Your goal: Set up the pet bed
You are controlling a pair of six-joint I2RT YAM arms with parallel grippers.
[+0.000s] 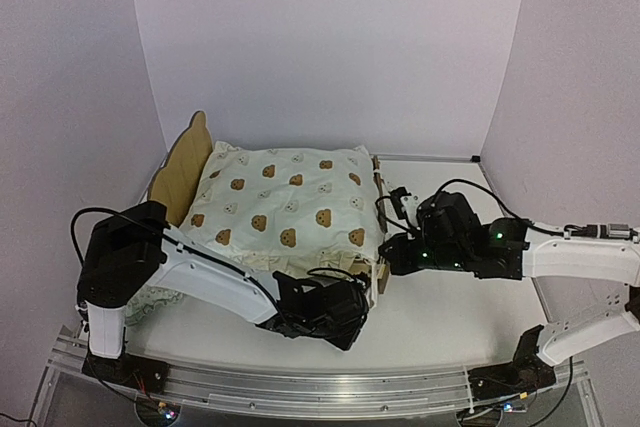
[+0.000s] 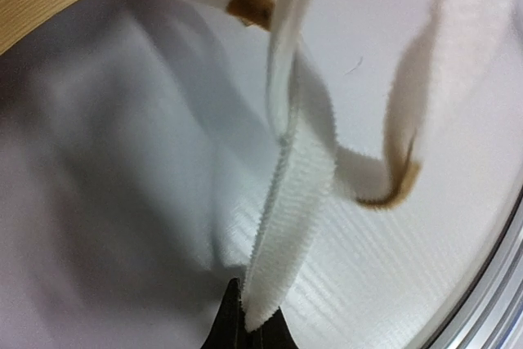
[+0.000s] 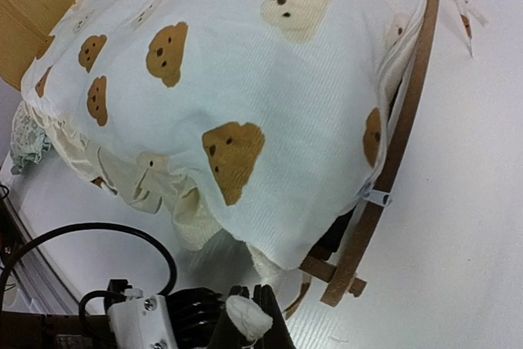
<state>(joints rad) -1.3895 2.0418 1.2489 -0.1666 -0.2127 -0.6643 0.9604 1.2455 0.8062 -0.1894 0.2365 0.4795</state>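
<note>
**A:** Where is the pet bed [image 1: 183, 175], and which way does it point?

**B:** On the white worktop [image 1: 450, 322], left of the middle; its long axis runs across from left to right; the headboard [image 1: 190, 152] stands at the left end and the low footboard [image 1: 381, 272] at the right end.

**A:** What is it made of?

**B:** Light plywood with a visible grain; the headboard is tall with a rounded ear on top; seen from the right wrist, the footboard is a thin, curved brown edge.

**A:** And over it?

**B:** A cream cover [image 1: 290, 197], puffy, finely ribbed, printed with brown and pale bear faces; it fills the frame from end to end, and its near edge hangs in soft ruffles; a lacy ruffle [image 3: 23, 143] shows just beyond the cover's left corner.

**A:** The left tool [image 1: 342, 313]?

**B:** Low by the bed's near right corner; clenched on a tie [image 2: 290, 194], a narrow white ribbed strip that runs up towards the plywood; another strip beside it curls and ends in a tan tip.

**A:** The right tool [image 1: 392, 252]?

**B:** At the footboard, pointing left; its fingers are pinched on a wad of white cloth [image 3: 243, 315]; whether that is another tie, I cannot tell.
</note>
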